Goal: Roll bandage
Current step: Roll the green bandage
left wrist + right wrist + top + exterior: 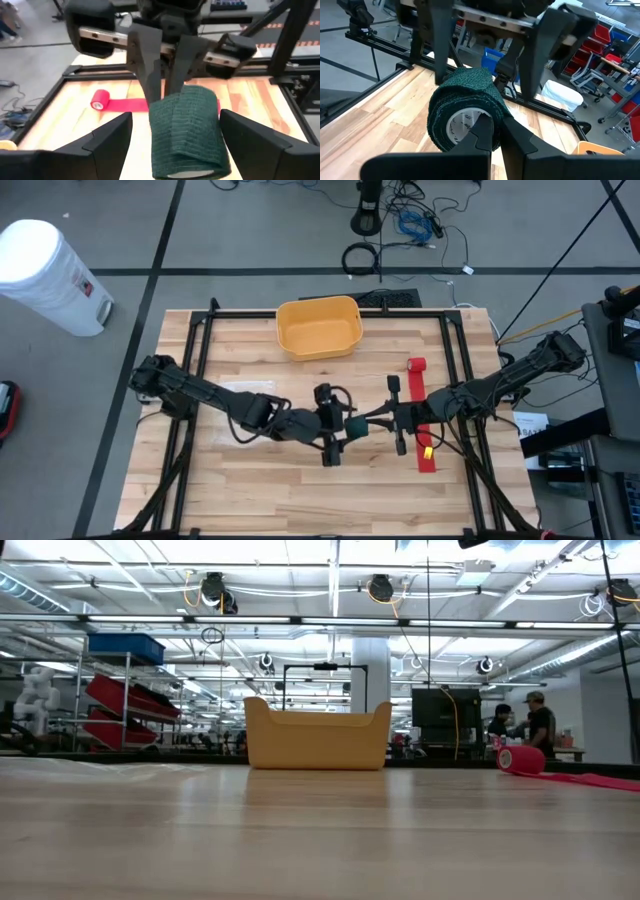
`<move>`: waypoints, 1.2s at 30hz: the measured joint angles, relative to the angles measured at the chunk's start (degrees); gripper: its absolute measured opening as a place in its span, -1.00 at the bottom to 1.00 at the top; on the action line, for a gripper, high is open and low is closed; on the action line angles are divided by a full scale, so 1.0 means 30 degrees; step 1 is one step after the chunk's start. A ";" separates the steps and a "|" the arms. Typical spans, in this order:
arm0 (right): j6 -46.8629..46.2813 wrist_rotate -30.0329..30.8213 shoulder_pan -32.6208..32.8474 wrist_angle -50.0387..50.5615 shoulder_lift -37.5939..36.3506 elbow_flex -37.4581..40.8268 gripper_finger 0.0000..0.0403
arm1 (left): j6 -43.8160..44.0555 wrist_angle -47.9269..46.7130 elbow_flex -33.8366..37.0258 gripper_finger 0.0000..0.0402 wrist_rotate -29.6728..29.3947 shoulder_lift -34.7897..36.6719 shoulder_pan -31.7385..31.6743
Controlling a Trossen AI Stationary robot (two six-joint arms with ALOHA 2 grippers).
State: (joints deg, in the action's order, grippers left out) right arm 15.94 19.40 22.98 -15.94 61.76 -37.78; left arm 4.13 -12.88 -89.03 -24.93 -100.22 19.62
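A dark green bandage roll [189, 131] with a white core is held in the air over the table's middle [351, 423]. My right gripper [497, 135] is shut on it, reaching in from the table's right [372, 420]. My left gripper [175, 145] is open, its two fingers standing wide on either side of the roll [340, 425]; whether they touch it I cannot tell. A red bandage roll [417, 365] lies on the table, its unrolled strip [426, 450] running toward the near edge under my right arm. Neither gripper shows in the low view. My right gripper holds the green roll by the wall at its open end [492, 112]. One finger [482, 135] lies over the white core's mouth and the other [520, 142] outside the wall. The fingers come level from the table's right. The roll is lifted clear of the table.
A yellow bin [318, 326] stands at the far middle of the table, and also shows in the low view [317, 735]. The black frame rail [330, 313] runs around the tabletop. A white bin [50, 275] stands on the floor at far left.
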 joint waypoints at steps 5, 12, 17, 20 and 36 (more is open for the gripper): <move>0.0029 -0.0073 0.0006 0.0000 0.0000 0.0000 -0.94 | 0.0005 -0.0044 0.0000 0.53 0.1330 0.0000 -0.0066; 0.0051 -0.0085 0.0010 -0.0004 0.0000 0.0000 -0.94 | -0.0050 -0.0018 0.0000 0.52 0.1350 0.0000 0.0220; 0.0051 -0.0095 0.0007 -0.0029 0.0000 0.0000 -0.94 | -0.0125 0.0204 0.0007 0.52 0.1299 0.0000 0.0396; 0.0051 -0.0102 0.0015 -0.0018 0.0000 0.0000 -0.94 | -0.0178 0.0329 0.0007 0.52 0.1269 0.0000 0.0480; 0.0058 0.0045 0.0000 0.0035 0.0000 -0.0002 -0.94 | -0.0615 0.0768 0.0015 0.52 0.1300 0.0000 0.0991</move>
State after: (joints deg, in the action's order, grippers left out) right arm 16.12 19.53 22.98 -15.84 61.76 -37.79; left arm 2.28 -10.58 -88.99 -21.03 -100.22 22.59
